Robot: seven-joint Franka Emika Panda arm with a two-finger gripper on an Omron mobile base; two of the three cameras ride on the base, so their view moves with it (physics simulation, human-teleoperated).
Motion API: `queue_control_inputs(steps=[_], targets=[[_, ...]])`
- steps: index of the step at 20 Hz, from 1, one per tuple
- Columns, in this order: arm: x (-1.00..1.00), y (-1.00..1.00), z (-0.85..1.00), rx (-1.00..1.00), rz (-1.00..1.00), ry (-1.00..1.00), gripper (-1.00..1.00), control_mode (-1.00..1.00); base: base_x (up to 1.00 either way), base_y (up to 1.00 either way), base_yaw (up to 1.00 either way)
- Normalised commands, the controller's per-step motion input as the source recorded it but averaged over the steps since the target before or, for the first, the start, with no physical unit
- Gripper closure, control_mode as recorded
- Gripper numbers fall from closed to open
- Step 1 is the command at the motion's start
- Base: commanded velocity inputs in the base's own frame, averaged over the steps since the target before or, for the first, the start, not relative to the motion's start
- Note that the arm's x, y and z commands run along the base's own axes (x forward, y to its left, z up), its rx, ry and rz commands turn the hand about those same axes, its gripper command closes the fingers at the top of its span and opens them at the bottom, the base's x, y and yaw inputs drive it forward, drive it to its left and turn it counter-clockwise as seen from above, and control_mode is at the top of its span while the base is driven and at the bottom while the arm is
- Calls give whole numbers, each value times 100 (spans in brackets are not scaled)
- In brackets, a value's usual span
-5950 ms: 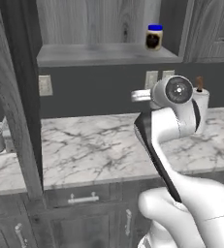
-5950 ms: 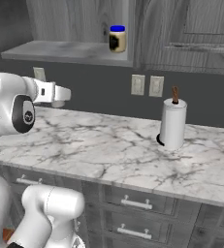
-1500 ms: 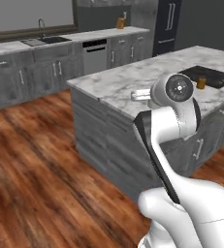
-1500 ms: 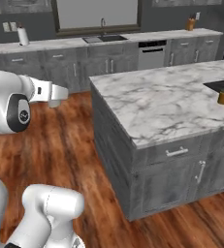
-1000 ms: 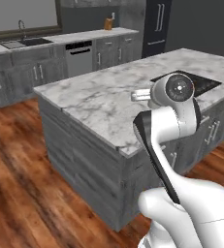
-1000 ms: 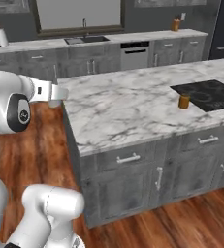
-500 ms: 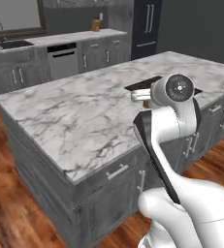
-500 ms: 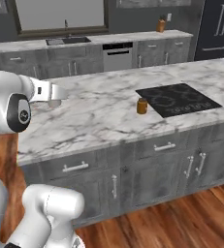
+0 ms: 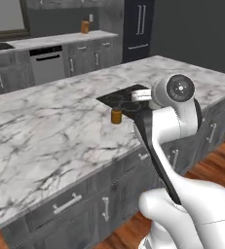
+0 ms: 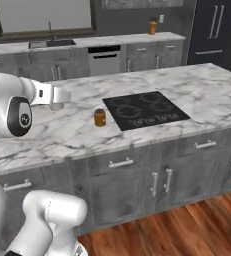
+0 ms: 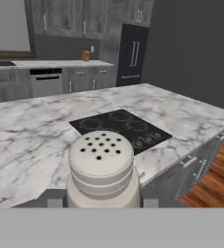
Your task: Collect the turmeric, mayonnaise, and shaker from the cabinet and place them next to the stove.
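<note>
My gripper (image 11: 102, 201) is shut on the shaker (image 11: 101, 167), a pale grey cylinder with a perforated top, seen close up in the hand view. From the right base view the gripper (image 10: 57, 100) hovers over the island's left part with the shaker (image 10: 56, 106) under it. The black stove (image 10: 144, 111) (image 9: 121, 99) (image 11: 120, 127) lies flat in the marble island ahead. The turmeric (image 10: 100, 117) (image 9: 116, 116) stands upright on the marble just beside the stove's left edge. The mayonnaise and the cabinet are out of view.
The marble island (image 10: 212, 85) has grey drawers and doors (image 10: 122, 165) along its near side. Behind it runs a back counter with a knife block (image 10: 152, 26) and a dishwasher (image 10: 105, 59). A dark fridge (image 10: 214, 30) stands at the right, with wood floor (image 10: 187, 225) below.
The whole picture has shifted: the base has driven up to the island, so stove and turmeric sit nearer and more central. The arm keeps its pose with the shaker held.
</note>
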Motion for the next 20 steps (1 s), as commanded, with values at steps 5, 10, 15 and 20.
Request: queue_control_inputs(steps=[5, 10, 15, 20], targets=[[0, 0, 0, 0, 0, 0, 100, 100, 29, -100, 8], [0, 0, 0, 0, 0, 0, 100, 100, 26, -100, 19], [0, 0, 0, 0, 0, 0, 100, 100, 24, -99, 27], [0, 0, 0, 0, 0, 0, 100, 100, 30, -74, 32]])
